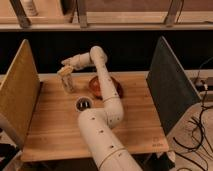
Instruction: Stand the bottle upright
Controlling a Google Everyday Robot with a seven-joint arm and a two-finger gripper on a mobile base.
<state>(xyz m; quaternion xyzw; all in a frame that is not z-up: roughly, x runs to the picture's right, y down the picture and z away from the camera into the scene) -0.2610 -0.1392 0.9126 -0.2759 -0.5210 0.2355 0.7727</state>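
**Gripper at the bottle's top**

The gripper (pixel 66 70) sits at the far left of the wooden table (pixel 55 125), the white arm (pixel 102 75) bent back over the reddish bowl (pixel 114 86). The bottle (pixel 67 83) stands roughly upright directly beneath it, behind the dark cup (pixel 84 104).

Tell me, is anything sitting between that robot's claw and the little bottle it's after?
Nothing visible does. The gripper is right at the top of the bottle, which looks upright near the table's back left. The dark cup and reddish bowl sit off to the side, clear of it.
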